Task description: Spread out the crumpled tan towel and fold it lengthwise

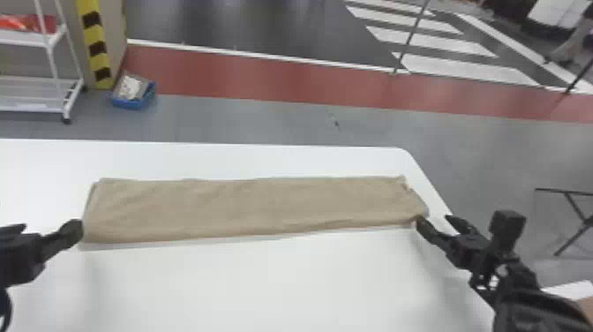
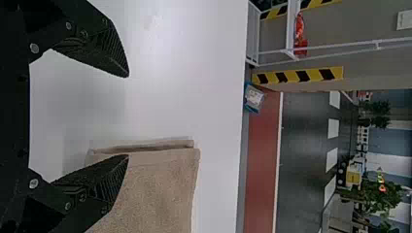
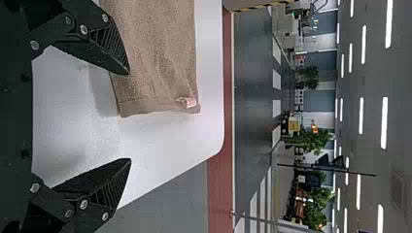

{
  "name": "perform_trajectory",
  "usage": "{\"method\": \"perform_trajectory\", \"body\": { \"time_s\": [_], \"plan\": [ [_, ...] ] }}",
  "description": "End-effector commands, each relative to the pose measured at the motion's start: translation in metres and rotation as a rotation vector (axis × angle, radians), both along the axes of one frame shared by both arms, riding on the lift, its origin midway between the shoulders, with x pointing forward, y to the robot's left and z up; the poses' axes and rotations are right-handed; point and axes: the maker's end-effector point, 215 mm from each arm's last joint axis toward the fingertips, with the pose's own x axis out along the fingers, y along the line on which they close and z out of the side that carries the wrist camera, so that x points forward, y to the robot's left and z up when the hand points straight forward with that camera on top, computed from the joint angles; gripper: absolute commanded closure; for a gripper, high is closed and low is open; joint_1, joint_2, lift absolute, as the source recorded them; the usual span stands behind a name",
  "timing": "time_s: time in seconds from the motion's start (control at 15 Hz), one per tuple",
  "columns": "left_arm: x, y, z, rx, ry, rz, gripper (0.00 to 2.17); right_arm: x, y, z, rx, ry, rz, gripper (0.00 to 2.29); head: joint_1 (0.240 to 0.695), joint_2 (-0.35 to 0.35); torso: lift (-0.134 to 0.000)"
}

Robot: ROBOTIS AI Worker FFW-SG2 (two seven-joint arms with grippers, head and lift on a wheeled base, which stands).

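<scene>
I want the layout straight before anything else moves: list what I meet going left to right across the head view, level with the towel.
Left gripper → tan towel → right gripper → thin black frame beyond the table.

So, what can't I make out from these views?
- Head view: the towel's underside and inner layers, hidden by its top layer.
- Head view: the back of the left gripper, cut off by the left edge.
- Right wrist view: the tag's print, too small.
</scene>
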Motion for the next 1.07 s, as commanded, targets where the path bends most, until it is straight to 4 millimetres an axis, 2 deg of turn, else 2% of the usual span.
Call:
{"method": "perform_trajectory", "body": {
  "time_s": [0.0,0.13,0.33,0.6,0.87,1.0],
  "plan": [
    [-0.003,-0.007,-0.003,-0.038,0.009,-0.016,0.36,0.007,0.005,0.004,-0.004,-0.009,0.009,0.29,0.695,-0.288,-0.124],
    [-0.004,-0.017,-0.002,-0.088,0.008,-0.044,0.36,0.01,0.009,0.004,-0.005,-0.009,0.017,0.29,0.695,-0.288,-0.124],
    [-0.006,-0.024,-0.01,-0.118,0.023,-0.071,0.36,0.011,0.011,0.004,-0.006,-0.009,0.021,0.29,0.695,-0.296,-0.124],
    [-0.004,-0.029,-0.013,-0.125,0.029,-0.092,0.36,0.013,0.013,0.005,-0.009,-0.009,0.027,0.29,0.695,-0.3,-0.124],
    [-0.002,-0.03,-0.013,-0.121,0.029,-0.098,0.42,0.026,0.021,0.014,-0.022,-0.018,0.048,0.29,0.695,-0.298,-0.124],
    [-0.009,-0.034,-0.022,-0.128,0.075,-0.116,0.42,0.028,0.025,0.008,-0.007,0.011,0.058,0.38,0.695,-0.29,-0.124]
  ]
}}
